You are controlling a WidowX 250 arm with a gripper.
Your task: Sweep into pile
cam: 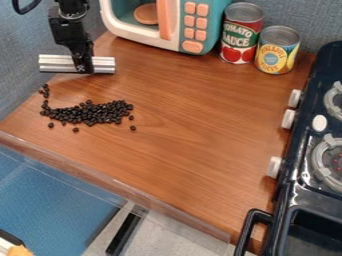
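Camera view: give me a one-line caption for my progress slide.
The gripper holds a silver bar beyond a ragged band of black beans, strays around it, on the wooden counter.

Two cans point(242, 32), one microwave point(210, 25), one stove point(300, 172)

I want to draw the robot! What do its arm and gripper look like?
The arm is black, with chunky, boxy parts. A black cable curves beside it. The gripper is black too, and narrower, with small whitish marks low down.
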